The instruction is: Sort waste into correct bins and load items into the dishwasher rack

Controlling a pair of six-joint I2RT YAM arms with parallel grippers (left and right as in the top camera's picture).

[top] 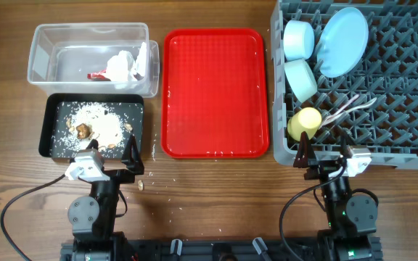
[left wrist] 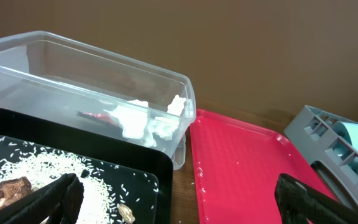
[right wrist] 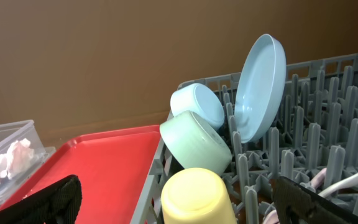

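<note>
The clear tub [top: 49,51] holds white napkins [top: 125,67] and a red wrapper [top: 96,75]. The black tray [top: 49,127] holds beige food scraps [top: 96,127] and rice. The grey rack [top: 405,154] holds the light blue plate [top: 342,41], light blue bowl [top: 298,38], mint bowl [top: 301,78], yellow cup [top: 304,123] and white fork and spoon [top: 347,109]. My left gripper [top: 111,154] is open and empty at the black tray's near edge [left wrist: 179,205]. My right gripper [top: 325,156] is open and empty just in front of the rack, facing the cup [right wrist: 197,196].
The flat red serving tray [top: 216,90] lies between the bins and the rack, with a few white grains on it. A brown crumb [top: 141,185] and scattered rice grains lie on the wooden table by the black tray's near right corner.
</note>
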